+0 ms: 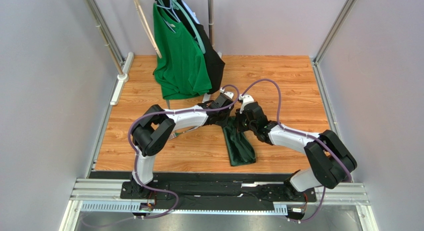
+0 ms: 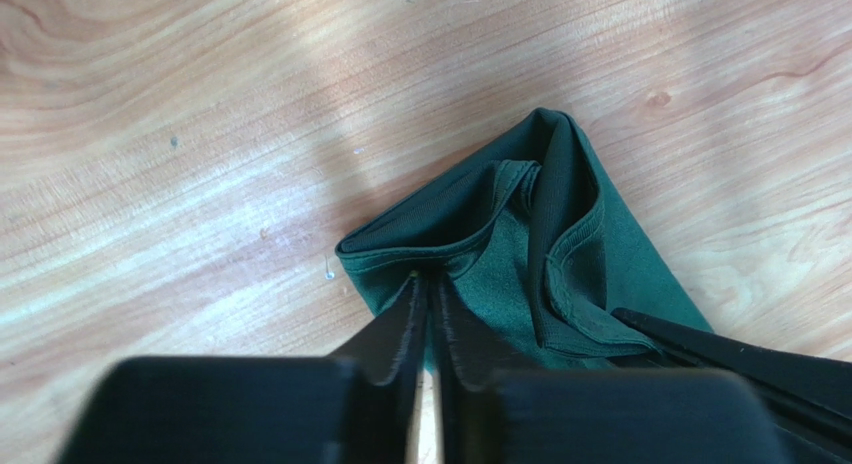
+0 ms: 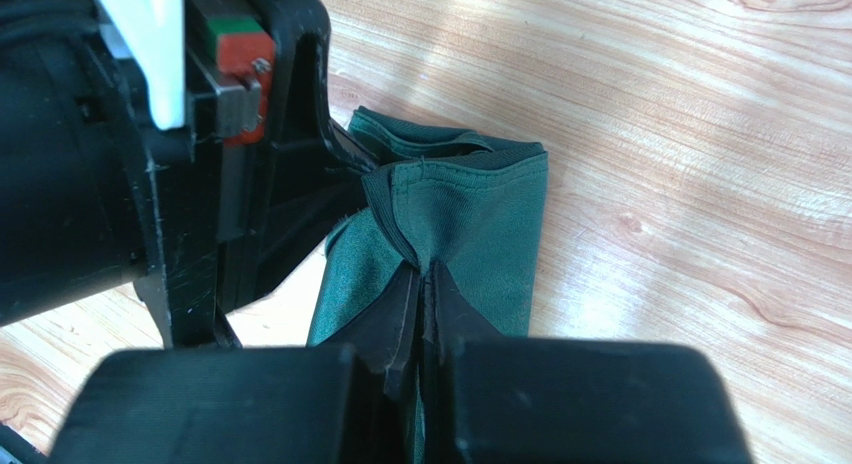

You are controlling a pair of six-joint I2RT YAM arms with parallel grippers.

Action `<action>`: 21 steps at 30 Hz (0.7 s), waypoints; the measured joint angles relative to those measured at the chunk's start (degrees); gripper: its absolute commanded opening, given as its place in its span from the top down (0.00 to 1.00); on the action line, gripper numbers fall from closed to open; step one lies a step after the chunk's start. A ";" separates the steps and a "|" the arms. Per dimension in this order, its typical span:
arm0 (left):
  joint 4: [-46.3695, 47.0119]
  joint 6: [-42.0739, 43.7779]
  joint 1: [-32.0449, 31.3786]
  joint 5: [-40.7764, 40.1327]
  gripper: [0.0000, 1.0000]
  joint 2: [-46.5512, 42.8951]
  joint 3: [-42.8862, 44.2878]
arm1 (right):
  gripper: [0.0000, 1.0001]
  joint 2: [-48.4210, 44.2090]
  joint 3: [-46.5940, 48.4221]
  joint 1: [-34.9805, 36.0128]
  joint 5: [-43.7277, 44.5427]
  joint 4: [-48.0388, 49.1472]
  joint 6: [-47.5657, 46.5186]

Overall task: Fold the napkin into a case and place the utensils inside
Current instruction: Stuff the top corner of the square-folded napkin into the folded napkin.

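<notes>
The napkin [image 1: 240,146] is lying folded into a long narrow strip near the middle of the wooden table [image 1: 293,81], between the two arms. The left gripper [image 2: 425,284] is pinching the hem at the strip's far end, its jaws nearly together. The right gripper [image 3: 425,272] is clamping a puckered fold just beside it, jaws fully closed. A green T-shirt [image 1: 181,57] and a black garment [image 1: 215,61] are hanging behind.

Your napkin [image 2: 600,254] is soft, matte woven cloth; the surface [image 2: 200,134] beneath is smooth wood grain with a faint sheen.
</notes>
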 measured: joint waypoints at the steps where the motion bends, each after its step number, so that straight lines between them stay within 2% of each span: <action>1: -0.15 0.09 0.00 -0.13 0.99 0.07 0.15 | 1.00 0.00 0.00 0.00 -0.02 -0.09 0.00; 11: -1.51 0.04 0.00 -0.22 1.00 -0.50 0.83 | 1.00 -0.76 0.00 0.00 -0.81 -2.08 -0.09; 21: 0.59 -3.61 0.76 3.32 1.00 -5.79 -0.85 | 1.00 -0.96 0.00 0.00 -3.02 -3.56 -1.77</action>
